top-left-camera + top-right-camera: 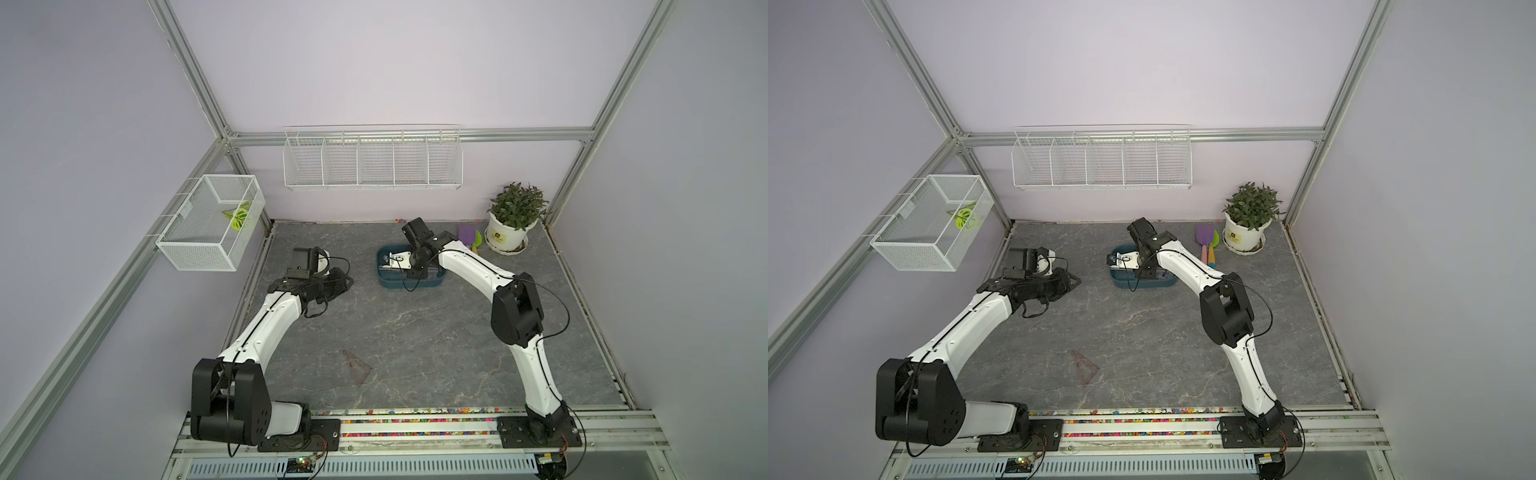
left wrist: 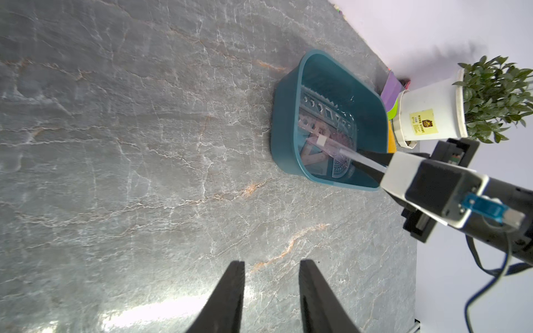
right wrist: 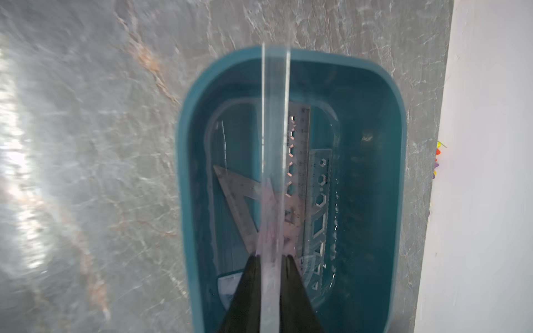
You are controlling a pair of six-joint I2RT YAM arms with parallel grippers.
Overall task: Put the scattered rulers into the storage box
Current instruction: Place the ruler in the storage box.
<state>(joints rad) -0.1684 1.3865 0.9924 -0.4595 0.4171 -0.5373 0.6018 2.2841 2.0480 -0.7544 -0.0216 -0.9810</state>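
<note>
Clamping one end of a clear straight ruler (image 3: pixel 275 129), the right gripper (image 3: pixel 272 258) holds it over the dark teal storage box (image 3: pixel 183 187), which sits toward the back of the tabletop (image 1: pixel 415 332). The ruler runs along the box's length; whether its far end touches anything cannot be told. Lying in the box are a brownish triangle (image 3: pixel 239 196), a brownish straight ruler (image 3: pixel 300 150) and a bluish protractor (image 2: pixel 341 168). The left gripper (image 2: pixel 271 261) hangs empty with its jaws apart over the tabletop, well apart from the box. Another brown triangle (image 1: pixel 356 365) lies flat near the tabletop's front, between the two arms.
</note>
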